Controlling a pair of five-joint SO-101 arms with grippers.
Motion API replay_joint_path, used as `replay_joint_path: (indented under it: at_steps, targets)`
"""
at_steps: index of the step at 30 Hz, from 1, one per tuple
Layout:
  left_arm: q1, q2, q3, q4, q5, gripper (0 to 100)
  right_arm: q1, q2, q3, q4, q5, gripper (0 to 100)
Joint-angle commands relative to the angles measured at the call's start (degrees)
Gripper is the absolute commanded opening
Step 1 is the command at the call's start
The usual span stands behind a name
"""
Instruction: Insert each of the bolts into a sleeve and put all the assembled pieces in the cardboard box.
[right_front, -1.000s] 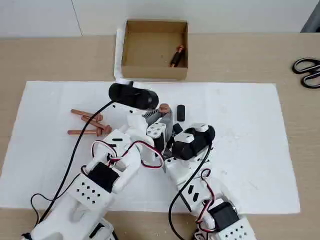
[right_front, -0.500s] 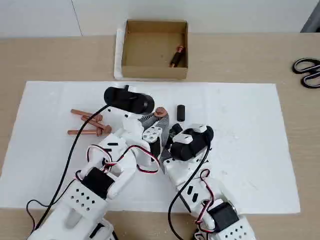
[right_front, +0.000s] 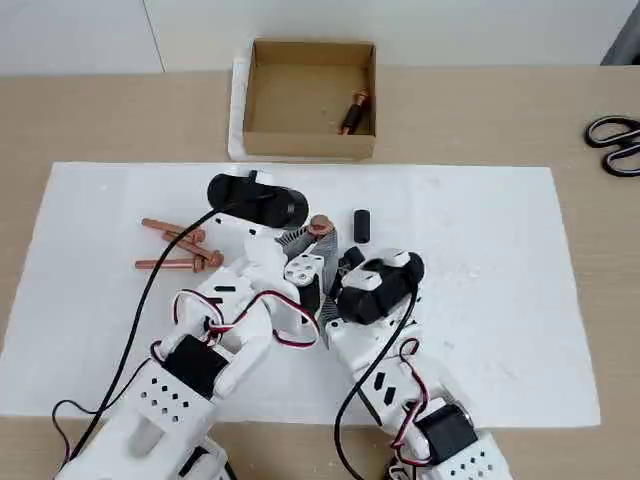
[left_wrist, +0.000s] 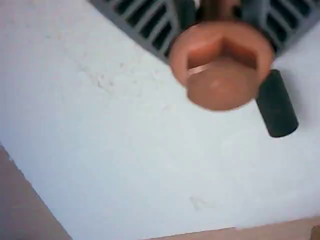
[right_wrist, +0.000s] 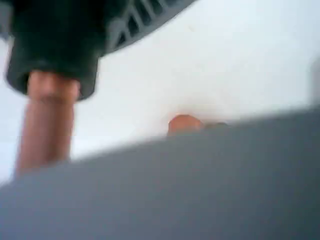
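Observation:
My left gripper is shut on a copper bolt in the middle of the white sheet; in the left wrist view its hexagonal head sits between the grey fingers. Right beside it, my right gripper is shut on a black sleeve, and the bolt's shaft enters that sleeve's mouth. A loose black sleeve lies just beyond the grippers, also seen as the sleeve in the left wrist view. The cardboard box at the back holds one assembled piece.
Several loose copper bolts lie on the white sheet left of the left arm. Black scissors rest on the wooden table at the far right. The sheet's right half is free.
The left arm has drawn back a little toward the front left, bringing the bolt closer to the right gripper's sleeve. The right gripper has shifted only slightly.

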Motion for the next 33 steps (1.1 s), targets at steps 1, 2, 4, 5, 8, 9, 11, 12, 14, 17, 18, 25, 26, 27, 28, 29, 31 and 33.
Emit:
replay_joint_path:
  at_steps: [1,2,4,5,8,9,11,12,14,17,18,25,26,27,28,29,31,33]
  targets:
    - [-0.4,-1.1,0.0,1.2,-0.6,0,-0.7,-1.5,0.4,-0.5,1.4,0.4]
    - [-0.4,-1.1,0.0,1.8,-0.6,0,-0.7,-1.5,0.4,-0.5,1.4,0.4]
    - [-0.4,-1.1,0.0,2.5,-0.6,0,-0.7,-1.5,0.4,-0.5,1.4,0.4]
    - [-0.4,-1.1,0.0,2.9,-0.6,0,-0.7,-1.5,0.4,-0.5,1.4,0.4]
    - [-0.4,-1.1,0.0,3.0,-0.6,0,-0.7,-1.5,0.4,-0.5,1.4,0.4]
    - [-0.3,-1.1,0.0,3.1,-0.5,0,-0.7,-1.5,0.3,-0.5,1.4,0.4]
    - [-0.3,-1.1,0.0,4.4,1.0,0,-0.7,-1.5,0.3,-0.5,1.4,0.4]
    - [-0.3,-1.1,0.0,5.3,1.4,0,-0.7,-1.5,0.3,-0.5,1.4,0.4]
    - [-0.3,-1.1,0.0,6.7,1.9,0,-0.7,-1.5,0.2,-0.5,1.4,0.4]
    - [-0.3,-1.1,0.1,7.0,2.6,0,-0.7,-1.5,0.2,-0.5,1.4,0.4]
    - [-0.3,-1.1,0.1,7.0,2.6,0,-0.7,-1.5,0.2,-0.5,1.4,0.4]
    - [-0.3,-1.3,2.6,7.0,2.6,0,-0.7,-1.5,0.2,-0.5,1.4,0.4]
    - [-0.3,-1.4,3.1,7.0,2.6,0,-0.7,-1.5,0.2,-0.5,1.4,0.4]
    - [-0.2,-1.4,3.6,7.0,2.6,0,-0.7,-1.5,0.2,-0.5,1.4,0.4]
    - [-0.2,-1.4,3.9,7.0,2.6,0,-0.7,-1.5,0.2,-0.5,1.4,0.4]
    - [-0.2,-1.5,4.2,7.0,2.6,0,-0.7,-1.5,0.2,-0.5,1.4,0.4]
    - [-0.2,-1.5,4.4,7.0,2.7,0,-0.7,-1.5,0.2,-0.5,1.4,0.4]
    - [-0.2,-1.5,4.4,7.0,2.7,0,-0.7,-1.5,0.2,-0.5,1.4,0.4]
